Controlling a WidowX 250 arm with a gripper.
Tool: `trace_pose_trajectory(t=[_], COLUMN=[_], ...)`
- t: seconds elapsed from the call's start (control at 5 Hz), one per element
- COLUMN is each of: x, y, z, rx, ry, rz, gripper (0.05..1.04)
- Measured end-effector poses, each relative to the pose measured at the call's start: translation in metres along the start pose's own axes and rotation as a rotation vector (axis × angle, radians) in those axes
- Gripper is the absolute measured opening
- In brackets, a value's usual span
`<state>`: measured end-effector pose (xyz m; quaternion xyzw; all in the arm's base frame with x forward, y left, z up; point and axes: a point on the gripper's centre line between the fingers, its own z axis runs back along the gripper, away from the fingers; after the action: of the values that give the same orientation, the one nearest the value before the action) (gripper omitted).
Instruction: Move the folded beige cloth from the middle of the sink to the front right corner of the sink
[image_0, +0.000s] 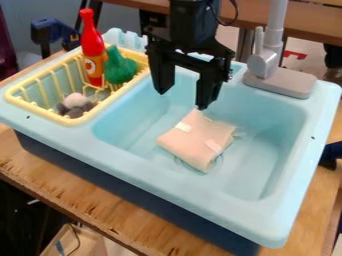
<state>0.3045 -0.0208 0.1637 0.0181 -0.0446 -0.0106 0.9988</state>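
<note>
In the foreground, a cardboard box (67, 246) lies below the edge of a wooden counter (87, 194), at the lower left of the view. The counter supports a toy sink (157, 177) of pale blue plastic on a dark blue base (137, 186). Within the basin, a folded, pale pink cloth (195, 141) with two lighter patches rests on the floor, partly covering the round drain. Above the basin, a black gripper (182, 100) hangs from the arm with its two fingers spread wide and nothing between them. One fingertip appears right by the far corner of the cloth; whether the two touch cannot be told from this angle. To the left of the basin, a yellow rack (50, 118) contains a rounded grey-and-white object (75, 102) near its front, with a green object (120, 69) and an upright red bottle (91, 45) bearing an orange label farther back. At the sink's rear right, a grey faucet (265, 61) rises from a flat plate. Beyond the sink, a dark blue clamp-like device (49, 31) stands at the left, and a wooden bench (310, 26) crosses the background.
</note>
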Motion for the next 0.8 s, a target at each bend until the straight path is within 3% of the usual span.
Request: trace_pose_trajectory(t=[0.6, 0.8], x=[0.007, 0.009], y=[-0.004, 0.005], z=[-0.044, -0.063], rx=[-0.034, -0.054], ry=[0.083, 0.146], rz=[-0.051, -0.040], gripper=[1.000, 1.000])
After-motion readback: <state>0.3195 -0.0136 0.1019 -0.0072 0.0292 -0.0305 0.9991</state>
